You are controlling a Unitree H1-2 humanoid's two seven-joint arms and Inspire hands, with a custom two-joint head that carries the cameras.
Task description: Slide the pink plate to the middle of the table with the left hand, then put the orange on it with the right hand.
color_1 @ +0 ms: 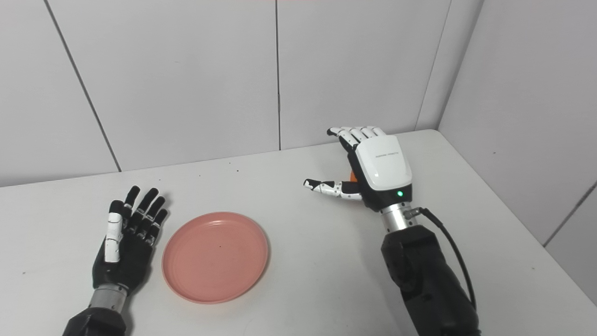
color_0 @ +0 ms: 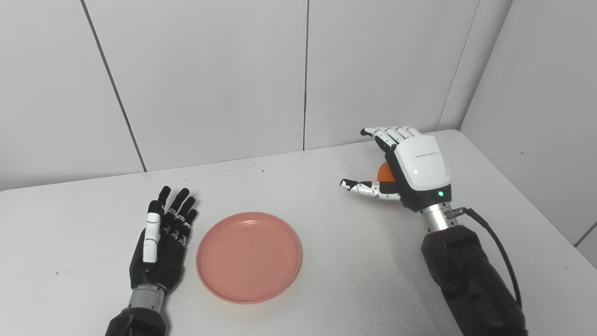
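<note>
The pink plate lies flat on the white table, left of centre and near the front. My black left hand rests just left of the plate's rim, open with fingers spread, a small gap between them. My white right hand is at the back right, back of the hand facing the camera. Its fingers are stretched out and its thumb is held apart, so it is open. The orange shows only as a small slice beside the palm, between thumb and fingers. Whether the palm touches it is hidden.
Grey wall panels close the table at the back and on the right, meeting in a corner behind the right hand. A black cable loops along the right forearm. Bare tabletop lies between the plate and the right hand.
</note>
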